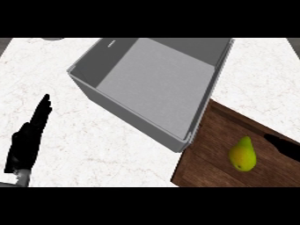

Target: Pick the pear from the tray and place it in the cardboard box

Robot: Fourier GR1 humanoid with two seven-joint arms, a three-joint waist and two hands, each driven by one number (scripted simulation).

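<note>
A yellow-green pear [242, 154] lies on a dark wooden tray [207, 167] at the lower right. Behind and left of the tray stands a large grey open-topped box [149, 83], with nothing visible inside. My right hand [292, 150] enters from the right edge over the tray, its dark fingers straight and pointing toward the pear, a short gap away from it. My left hand [27, 138] stays at the lower left, fingers straight and pointing up, holding nothing.
The white marble counter [100, 149] stretches between my left hand and the box. A small grey round object [53, 39] peeks in at the top left edge. The box's near corner almost touches the tray's left edge.
</note>
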